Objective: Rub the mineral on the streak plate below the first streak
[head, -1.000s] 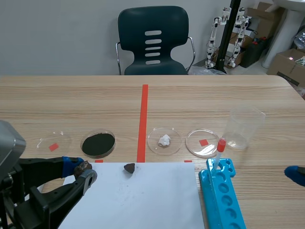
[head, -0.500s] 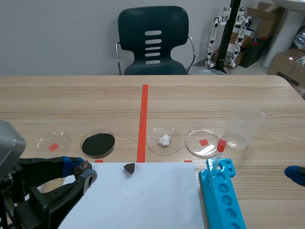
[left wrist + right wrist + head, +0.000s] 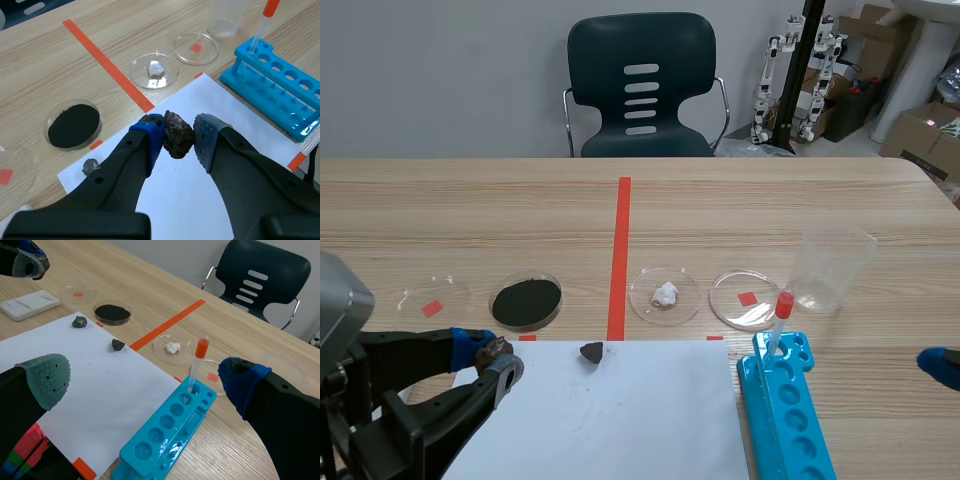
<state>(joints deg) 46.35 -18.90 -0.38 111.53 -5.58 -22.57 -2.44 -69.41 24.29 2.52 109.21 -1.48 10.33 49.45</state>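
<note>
One dark, knobbly mineral (image 3: 176,134) is clamped in the left gripper (image 3: 179,139), lower left in the scene view, at the white paper's (image 3: 620,410) edge. It is hard, rough and likely brittle, so a mid-body hold suits it. The right gripper (image 3: 145,377) gapes empty. The streak plate (image 3: 30,304) lies beyond the paper.

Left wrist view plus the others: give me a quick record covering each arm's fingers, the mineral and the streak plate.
left fingers: shut on mineral
right fingers: open, holding nothing
mineral: held over the paper, not on the plate
streak plate: lies beside the paper, one faint streak on it
</note>
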